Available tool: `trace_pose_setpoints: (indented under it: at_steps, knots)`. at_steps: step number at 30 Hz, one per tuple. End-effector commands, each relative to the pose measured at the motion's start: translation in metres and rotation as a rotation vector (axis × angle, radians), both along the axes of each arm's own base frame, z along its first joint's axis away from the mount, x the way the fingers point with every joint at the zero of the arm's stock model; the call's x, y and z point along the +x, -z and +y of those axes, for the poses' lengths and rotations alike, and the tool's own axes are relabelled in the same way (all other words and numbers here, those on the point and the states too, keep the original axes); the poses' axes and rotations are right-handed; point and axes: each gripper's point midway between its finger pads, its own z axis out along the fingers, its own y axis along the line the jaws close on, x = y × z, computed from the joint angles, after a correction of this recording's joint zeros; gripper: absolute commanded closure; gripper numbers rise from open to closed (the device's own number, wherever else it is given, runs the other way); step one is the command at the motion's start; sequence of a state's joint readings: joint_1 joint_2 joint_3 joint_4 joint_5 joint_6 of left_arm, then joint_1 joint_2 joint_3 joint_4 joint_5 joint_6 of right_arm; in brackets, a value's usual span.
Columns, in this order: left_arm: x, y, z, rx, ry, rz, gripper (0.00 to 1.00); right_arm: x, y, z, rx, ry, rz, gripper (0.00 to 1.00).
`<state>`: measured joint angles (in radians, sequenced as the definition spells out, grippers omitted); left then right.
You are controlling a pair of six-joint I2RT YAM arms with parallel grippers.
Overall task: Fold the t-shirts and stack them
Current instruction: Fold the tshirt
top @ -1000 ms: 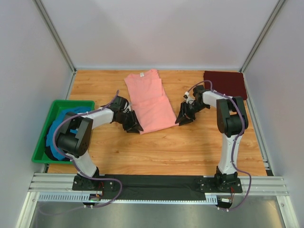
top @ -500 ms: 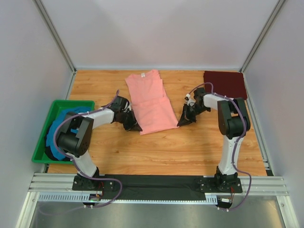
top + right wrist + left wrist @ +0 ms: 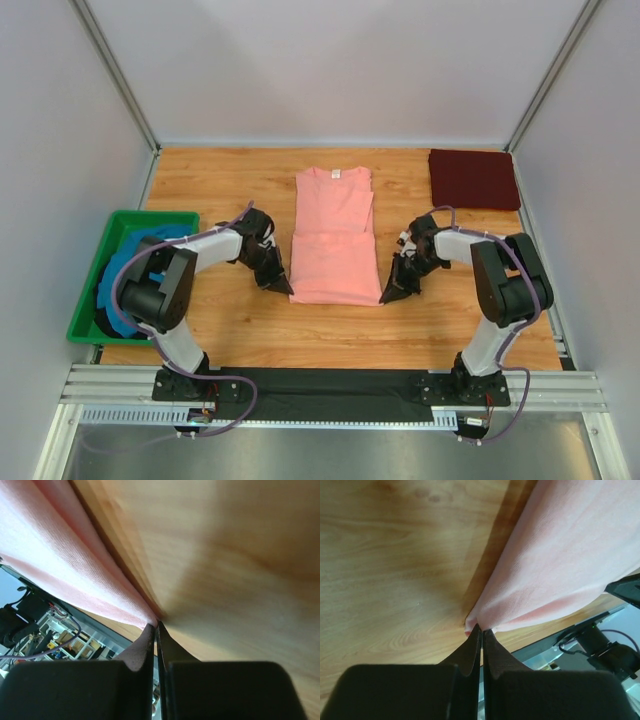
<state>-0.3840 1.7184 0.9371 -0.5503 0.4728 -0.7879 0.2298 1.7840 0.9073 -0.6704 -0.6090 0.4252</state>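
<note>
Where the left gripper (image 3: 283,288) meets the near-left corner of the salmon-pink t-shirt (image 3: 335,235), its jaws are pressed together with no gap visible. The left wrist view shows the corner of pink cloth nipped at their very tips, low against the bench (image 3: 330,330). The right gripper (image 3: 388,296) is in the matching condition at the near-right corner: jaws fully closed, and the right wrist view shows the pink hem edge caught at the tips just above the wood. Both grippers sit at the garment's near edge, one on each side, with the shirt between them.

The salmon-pink t-shirt lies flat at the centre of the bench as a narrow rectangle. Its long axis runs near to far. The neck, with its white neck label (image 3: 337,174), points to the far side and the hem lies to the near side. A crosswise line shows about halfway along its length.

The maroon t-shirt (image 3: 474,178) lies folded square at the far right corner, well apart from both arms. The teal-blue t-shirt (image 3: 120,275) lies bunched in the green bin (image 3: 85,325) at the left edge.
</note>
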Motion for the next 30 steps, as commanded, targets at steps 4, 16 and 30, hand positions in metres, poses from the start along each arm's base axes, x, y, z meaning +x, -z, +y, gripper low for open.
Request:
trace_pose_setpoints:
  at_steps: [4,16,30]
  knots:
    - [-0.036,-0.009,0.003,-0.018,0.068,0.021,0.99,-0.032,0.002,-0.010,-0.076,0.025,-0.029,1.00]
    - [-0.042,-0.048,0.022,0.122,0.154,0.010,0.64,-0.046,-0.030,-0.018,-0.168,0.057,-0.062,0.72]
    - [0.097,-0.073,-0.028,-0.134,0.226,-0.315,0.63,0.106,-0.080,0.011,-0.147,-0.131,-0.472,0.62]
